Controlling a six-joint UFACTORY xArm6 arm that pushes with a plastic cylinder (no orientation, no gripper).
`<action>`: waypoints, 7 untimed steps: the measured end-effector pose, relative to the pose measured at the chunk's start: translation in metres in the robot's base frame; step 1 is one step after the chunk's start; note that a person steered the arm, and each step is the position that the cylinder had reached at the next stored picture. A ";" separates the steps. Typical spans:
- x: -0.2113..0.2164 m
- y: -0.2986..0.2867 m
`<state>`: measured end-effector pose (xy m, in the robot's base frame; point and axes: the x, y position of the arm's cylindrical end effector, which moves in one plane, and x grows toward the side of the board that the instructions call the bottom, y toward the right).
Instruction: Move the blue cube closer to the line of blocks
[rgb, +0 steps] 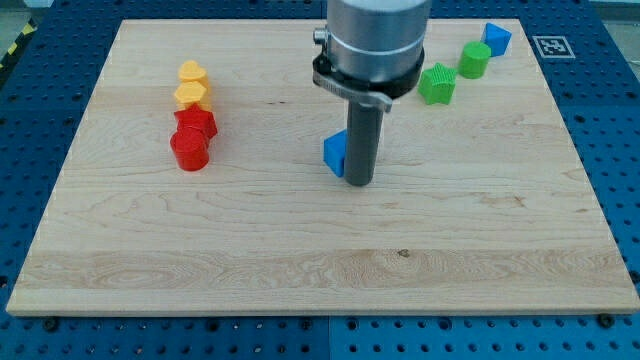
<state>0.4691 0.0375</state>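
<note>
The blue cube (334, 153) sits near the middle of the wooden board (300, 240), partly hidden behind my rod. My tip (360, 184) rests on the board just right of the cube and touches or nearly touches its right side. At the view's left, a line of blocks runs top to bottom: a yellow block (191, 72), a second yellow block (190, 95), a red block (197, 122) and a red cylinder (189, 150).
At the view's top right stand a green star-shaped block (436, 83), a green cylinder (474, 60) and another blue block (496, 38). The arm's grey body (375, 40) hangs over the board's top middle. A marker tag (551, 45) lies off the board.
</note>
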 end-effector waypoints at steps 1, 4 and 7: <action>-0.005 0.002; 0.002 -0.056; -0.032 0.002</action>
<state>0.4368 0.0396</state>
